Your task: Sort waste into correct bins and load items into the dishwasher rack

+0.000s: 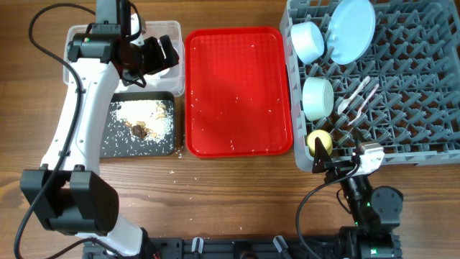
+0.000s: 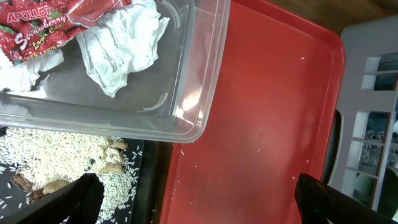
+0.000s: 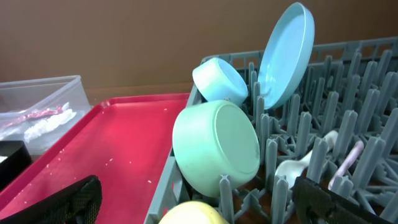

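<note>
**Back both arms out cleanly; only stray grains remain**

Overhead: the left gripper (image 1: 167, 54) hovers over the right end of the clear tub (image 1: 162, 27). Just below it sits the black tub (image 1: 175, 122), which holds the rice (image 1: 147, 115). The red tray (image 1: 237, 86) lies between the tubs and the rack (image 1: 417, 108), bare except for a few scattered grains. In the rack stand the plate (image 1: 352, 29), two bowls (image 1: 309, 39), the cup (image 1: 320, 140), and the fork and spoon (image 1: 356, 97). The right gripper (image 1: 336, 162) sits at the rack's near edge, just beside the cup.

Left wrist: the fingers are spread wide and hold nothing. The napkins (image 2: 124, 43) and the wrapper (image 2: 43, 25) lie inside the clear tub. Sorting looks done, so this arm should rise straight up before it swings away, keeping its fingers off the tub's thin wall.

Right wrist: these fingers also gape wide and empty, with the cup right below them and the nearer bowl (image 3: 217, 149) leaning on the pegs just behind. The bowl looks lightly propped. I would draw the arm back toward the table's near edge, without sweeping sideways, so that nothing gets knocked over.
</note>
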`<action>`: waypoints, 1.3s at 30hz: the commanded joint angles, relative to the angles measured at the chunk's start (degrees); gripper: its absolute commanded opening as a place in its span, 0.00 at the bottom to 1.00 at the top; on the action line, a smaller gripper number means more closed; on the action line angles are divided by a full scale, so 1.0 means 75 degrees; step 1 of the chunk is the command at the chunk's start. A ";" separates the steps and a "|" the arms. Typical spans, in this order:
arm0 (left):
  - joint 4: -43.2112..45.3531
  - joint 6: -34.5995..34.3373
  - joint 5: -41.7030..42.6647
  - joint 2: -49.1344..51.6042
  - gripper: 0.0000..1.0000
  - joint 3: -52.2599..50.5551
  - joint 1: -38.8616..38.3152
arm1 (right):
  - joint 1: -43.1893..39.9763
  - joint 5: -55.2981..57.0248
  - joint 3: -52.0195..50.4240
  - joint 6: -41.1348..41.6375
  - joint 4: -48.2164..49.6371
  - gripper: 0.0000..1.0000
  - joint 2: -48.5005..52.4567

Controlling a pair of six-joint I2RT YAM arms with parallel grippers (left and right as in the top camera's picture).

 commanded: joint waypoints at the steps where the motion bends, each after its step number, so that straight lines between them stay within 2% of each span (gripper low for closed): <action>1: 0.0000 0.0041 -0.0047 -0.0070 1.00 0.0055 0.0023 | 0.0050 -0.0149 -0.0009 0.0140 0.0090 1.00 -0.0309; 7: 0.0003 0.0044 -0.0047 -0.0070 1.00 0.0055 0.0023 | 0.0070 -0.0149 -0.0032 0.0134 0.0163 1.00 -0.0309; 10: 0.0003 0.0041 -0.0047 -0.0070 1.00 0.0055 0.0023 | 0.0067 -0.0140 -0.0425 0.0131 0.1084 1.00 -0.0309; 30: -0.0003 0.0041 -0.0047 -0.0073 1.00 0.0055 -0.0003 | 0.0067 -0.0146 -0.0399 0.0134 0.1061 1.00 -0.0300; 34: 0.0000 0.0044 -0.0047 -0.0766 1.00 0.0055 -0.0189 | 0.0067 -0.0146 -0.0399 0.0137 0.1061 1.00 -0.0300; 39: -0.0096 0.0067 -0.0705 -0.2168 1.00 -0.0119 -0.0172 | 0.0067 -0.0146 -0.0399 0.0131 0.1061 1.00 -0.0300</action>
